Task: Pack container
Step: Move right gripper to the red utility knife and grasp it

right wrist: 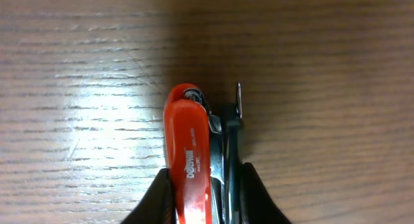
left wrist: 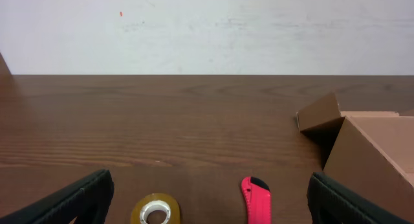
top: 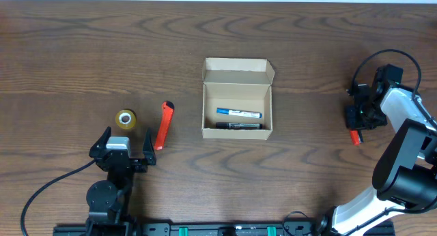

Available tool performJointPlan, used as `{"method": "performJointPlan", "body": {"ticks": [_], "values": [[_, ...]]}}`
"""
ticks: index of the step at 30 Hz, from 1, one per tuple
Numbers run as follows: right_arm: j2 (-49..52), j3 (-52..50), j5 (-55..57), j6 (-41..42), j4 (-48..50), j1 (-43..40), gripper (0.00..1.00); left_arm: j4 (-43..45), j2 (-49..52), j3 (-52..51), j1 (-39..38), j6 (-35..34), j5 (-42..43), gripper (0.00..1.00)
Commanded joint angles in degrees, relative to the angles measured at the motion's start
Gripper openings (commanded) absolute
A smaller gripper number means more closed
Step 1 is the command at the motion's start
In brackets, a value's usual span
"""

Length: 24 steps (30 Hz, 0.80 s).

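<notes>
The container (top: 237,74) is an open tan cardboard box at the table's middle, its flap lid folded back. Inside lie a blue-labelled marker (top: 239,114) and a black marker (top: 237,125). Its side also shows in the left wrist view (left wrist: 369,156). My right gripper (top: 356,121) is at the far right, shut on an orange-red stapler (right wrist: 187,140), just above or on the wood. The stapler's red end shows in the overhead view (top: 355,137). My left gripper (top: 128,156) is open and empty near the front left.
A red box cutter (top: 162,125) and a roll of clear tape (top: 125,119) lie left of the box, just ahead of my left gripper. Both show in the left wrist view, the cutter (left wrist: 256,198) and the tape (left wrist: 155,211).
</notes>
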Motion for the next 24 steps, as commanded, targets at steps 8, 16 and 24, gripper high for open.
{"method": "performJointPlan", "body": {"ticks": [8, 16, 24], "values": [[0.46, 0.57, -2.51, 0.04, 0.02, -0.39, 0.01, -1.81, -0.31, -1.33, -0.04, -0.44, 1.84, 0.95], [0.13, 0.63, -2.62, 1.77, -0.24, -0.11, 0.01, -1.81, -0.31, -1.33, -0.04, -0.44, 1.84, 0.95], [-5.09, 5.84, -4.46, 1.73, -4.17, 3.37, 0.01, -1.81, -0.31, -1.33, -0.04, -0.44, 1.84, 0.95]]}}
